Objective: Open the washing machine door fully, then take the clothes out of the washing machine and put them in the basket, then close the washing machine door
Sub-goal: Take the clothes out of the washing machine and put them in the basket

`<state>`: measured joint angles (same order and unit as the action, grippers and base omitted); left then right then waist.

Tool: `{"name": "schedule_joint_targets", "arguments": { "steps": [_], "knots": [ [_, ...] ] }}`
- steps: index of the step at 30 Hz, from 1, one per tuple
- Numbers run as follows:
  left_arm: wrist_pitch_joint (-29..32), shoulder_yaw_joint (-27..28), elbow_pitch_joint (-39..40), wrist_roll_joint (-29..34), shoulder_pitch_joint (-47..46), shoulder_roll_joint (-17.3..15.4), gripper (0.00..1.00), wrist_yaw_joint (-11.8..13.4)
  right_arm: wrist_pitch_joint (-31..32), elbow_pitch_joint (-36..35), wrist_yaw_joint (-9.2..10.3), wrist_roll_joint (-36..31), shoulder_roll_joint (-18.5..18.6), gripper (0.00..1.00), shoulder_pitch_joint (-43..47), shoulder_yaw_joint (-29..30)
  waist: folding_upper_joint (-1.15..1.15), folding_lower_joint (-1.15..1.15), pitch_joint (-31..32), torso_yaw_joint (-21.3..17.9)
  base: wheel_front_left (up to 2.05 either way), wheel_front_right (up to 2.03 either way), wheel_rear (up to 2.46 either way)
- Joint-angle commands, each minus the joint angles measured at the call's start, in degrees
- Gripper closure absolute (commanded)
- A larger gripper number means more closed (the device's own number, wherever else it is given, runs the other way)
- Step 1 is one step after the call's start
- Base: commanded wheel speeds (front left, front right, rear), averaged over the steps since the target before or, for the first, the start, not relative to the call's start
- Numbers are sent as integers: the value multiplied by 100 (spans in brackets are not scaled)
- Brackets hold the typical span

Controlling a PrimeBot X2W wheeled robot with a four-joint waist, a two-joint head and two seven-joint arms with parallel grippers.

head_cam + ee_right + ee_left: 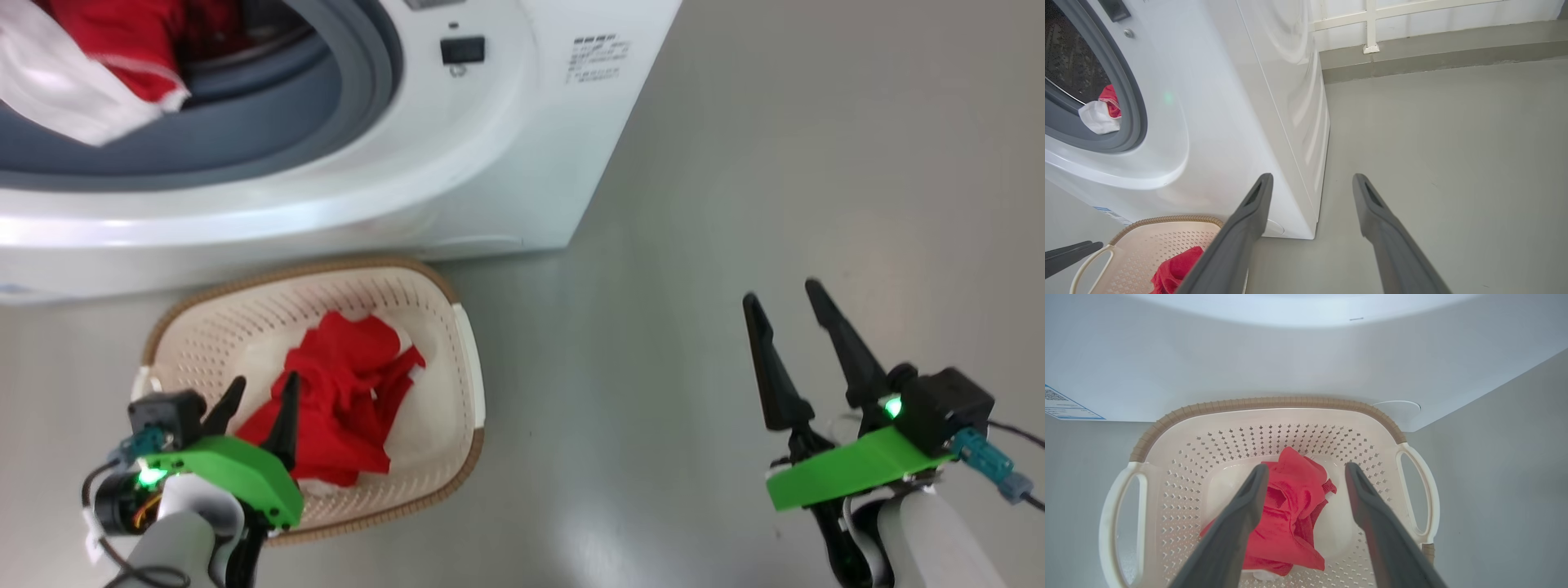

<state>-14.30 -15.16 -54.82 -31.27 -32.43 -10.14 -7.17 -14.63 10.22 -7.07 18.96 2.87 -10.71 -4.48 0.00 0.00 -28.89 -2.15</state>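
Note:
The washing machine [506, 163] stands at the upper left with its mouth open, and the washing machine door is out of view. Red and white clothes [90, 73] hang over its grey gasket [343, 106], also seen in the right wrist view as clothes [1100, 116]. The basket [326, 269] sits on the floor right in front of the machine, with a red garment [343, 392] lying loose inside. My left gripper [263, 384] hovers open over that garment [1290, 514], holding nothing. My right gripper [781, 292] stands open over bare floor to the right, empty.
Grey floor [735, 163] spreads to the right of the machine. A low wall base with a white frame [1372, 45] runs behind it. The basket's side handles [1419, 494] stick out. A blue-edged sticker [1065, 406] marks the machine's lower front.

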Motion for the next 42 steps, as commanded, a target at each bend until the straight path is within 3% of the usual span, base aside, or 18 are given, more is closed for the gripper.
{"name": "schedule_joint_targets", "arguments": {
  "steps": [1, 10, 23, 34, 42],
  "knots": [
    [-70, 269, 186, 130, 256, -202, 0, -32, -37, -59, -42, -51, 0, 0, 171, -145, 0, 0, 442, 17, 0, 0, 0],
    [-70, 924, 1084, 667, 837, -101, 0, -32, -37, 87, -42, -57, 0, 0, 422, -115, 0, 0, 1107, 100, 0, 0, 0],
    [-70, 1733, 3025, 1329, 2004, 182, 0, -32, -37, 172, -42, -95, 0, 0, 851, 1, 0, 0, 1908, 196, 0, 0, 0],
    [-70, 2060, 4314, 1650, 3050, 390, 0, -32, -37, 77, -42, -89, 35, 0, 1235, 112, 0, 0, 2153, 194, 0, 0, 0],
    [-70, 2368, 4796, 1731, 3553, 635, 0, -32, -37, 19, -42, -60, 25, 0, 1305, 219, 0, 0, 2170, 109, 0, 0, 0]
  ]
}}
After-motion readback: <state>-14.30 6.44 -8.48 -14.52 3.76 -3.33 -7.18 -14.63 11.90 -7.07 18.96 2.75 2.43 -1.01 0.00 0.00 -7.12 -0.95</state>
